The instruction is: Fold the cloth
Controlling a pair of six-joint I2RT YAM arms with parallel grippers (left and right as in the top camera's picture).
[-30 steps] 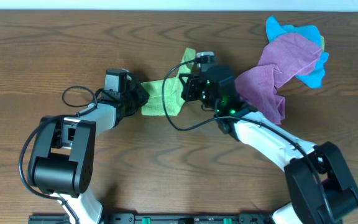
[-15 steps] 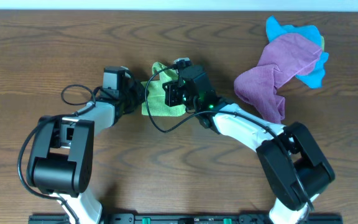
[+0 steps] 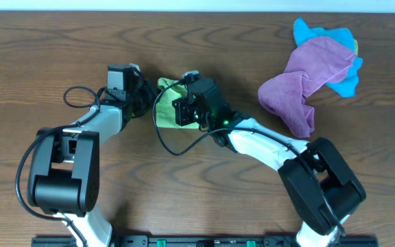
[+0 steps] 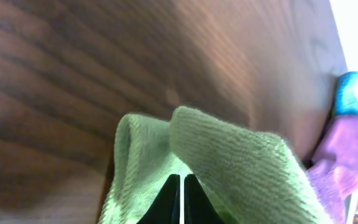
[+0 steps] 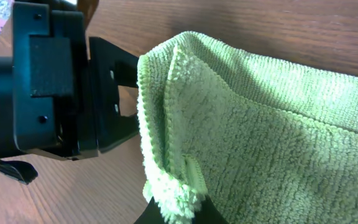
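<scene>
The cloth (image 3: pixel 164 112) is a small green bundle left of the table's middle, toward the far edge and caught between the two grippers. The left gripper (image 3: pixel 145 97) comes at it from the left and the right gripper (image 3: pixel 178 110) from the right, and the two heads nearly meet over it.

In the left wrist view, the dark fingers (image 4: pixel 171 198) are pressed almost together with only a bright sliver between them. The cloth humps up in two rounded folds right at their tips, so they seem to be pinching its edge. In the right wrist view, a fluffy corner is nipped between that gripper's tips at the bottom of the frame. A stitched hem runs up from there, one layer lies doubled over another, and the left gripper's black body sits just beyond that edge.

There is bare wood to the left of the left arm, in front of both arms, and in a gap between the right gripper and the purple cloth (image 3: pixel 295 89). That one lies rumpled at the far right, overlapping a blue cloth (image 3: pixel 317 32) behind it, well apart from the green bundle. A black cable (image 3: pixel 164 139) loops off the right arm onto the table (image 3: pixel 40 48). The table is dark, grained wood, and a pale strip shows past its far edge.
</scene>
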